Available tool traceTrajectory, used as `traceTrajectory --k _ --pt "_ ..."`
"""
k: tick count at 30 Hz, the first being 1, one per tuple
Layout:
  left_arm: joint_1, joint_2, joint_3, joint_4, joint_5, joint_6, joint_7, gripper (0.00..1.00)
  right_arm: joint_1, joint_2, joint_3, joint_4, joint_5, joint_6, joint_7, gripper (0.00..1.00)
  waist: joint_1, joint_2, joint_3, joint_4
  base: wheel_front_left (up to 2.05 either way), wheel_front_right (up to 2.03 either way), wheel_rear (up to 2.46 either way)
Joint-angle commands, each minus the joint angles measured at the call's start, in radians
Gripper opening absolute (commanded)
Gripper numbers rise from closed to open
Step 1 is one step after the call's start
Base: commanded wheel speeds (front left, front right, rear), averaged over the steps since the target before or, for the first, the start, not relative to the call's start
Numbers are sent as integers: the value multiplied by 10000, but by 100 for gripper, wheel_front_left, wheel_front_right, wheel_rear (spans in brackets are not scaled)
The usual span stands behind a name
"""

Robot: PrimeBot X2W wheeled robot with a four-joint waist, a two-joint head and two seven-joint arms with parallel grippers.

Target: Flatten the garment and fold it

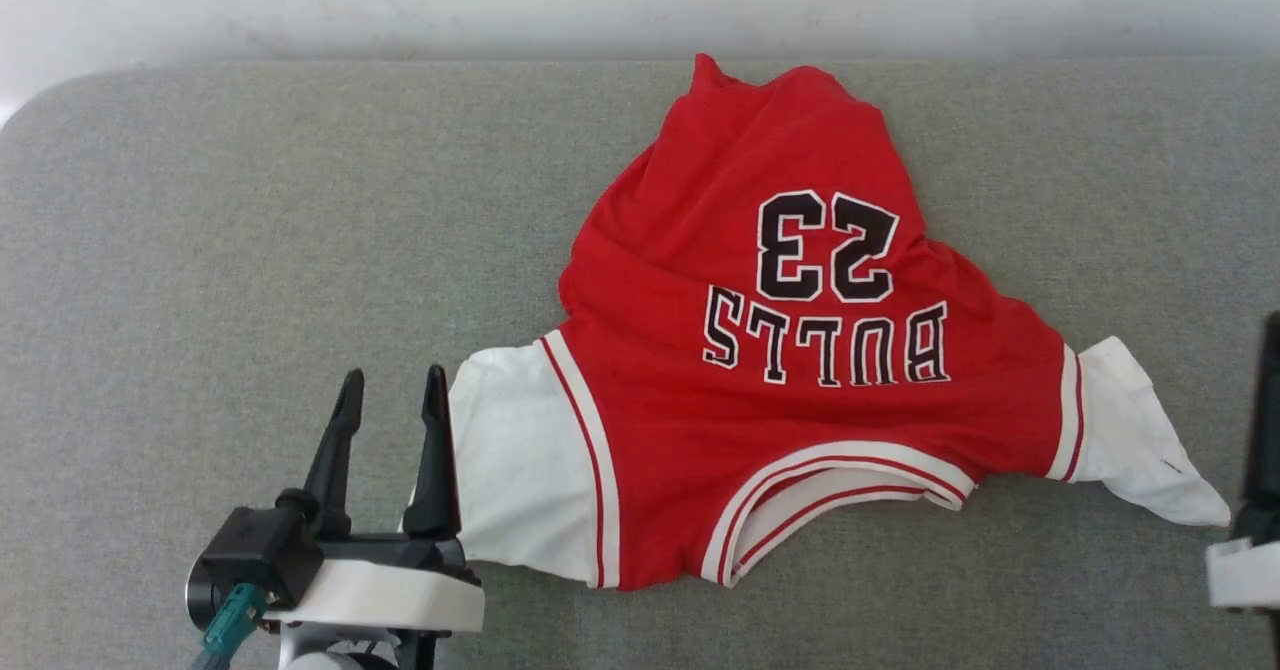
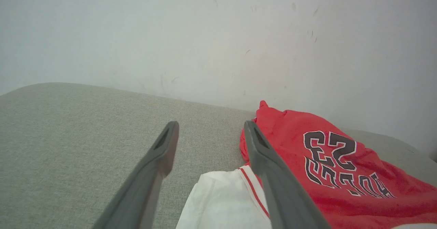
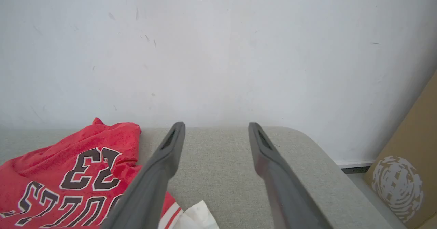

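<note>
The garment (image 1: 790,350) lies crumpled on the grey surface, right of centre in the head view, collar toward me and the numerals "23" upside down. Its far hem is bunched to a point near the wall. One white sleeve (image 1: 520,470) spreads at the lower left, the other (image 1: 1140,440) tapers at the right. My left gripper (image 1: 392,390) stands open just left of the left sleeve, nothing between its fingers; its wrist view shows the garment (image 2: 324,167) beside the right finger. My right gripper (image 3: 215,128) is open above bare cushion, the garment (image 3: 68,174) to its left.
The grey padded surface (image 1: 250,250) runs to a white wall (image 1: 600,0) at the back. In the right wrist view the surface's rounded corner ends at the right, with a brown cardboard box (image 3: 406,174) beyond it on the floor.
</note>
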Motion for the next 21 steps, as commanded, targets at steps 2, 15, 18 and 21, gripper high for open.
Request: traceTrajectory --k 2,15,18,21 --pt "208 -5 74 2 153 -108 -47 100 195 41 281 524 426 -9 -775 100 1 0 -85 -86 0 0 0" --pt "321 683 -222 629 800 -238 1669 100 355 46 945 2010 660 -9 -2102 100 1 0 -325 -220 0 0 0" --pt "210 1155 -422 755 835 -471 3118 100 338 46 1034 2034 641 -9 -2064 100 1 0 -269 -252 0 0 0" --pt "78 1567 -563 686 751 -659 4373 100 349 46 1176 2079 680 -9 -2018 100 1 0 -129 -274 0 0 0"
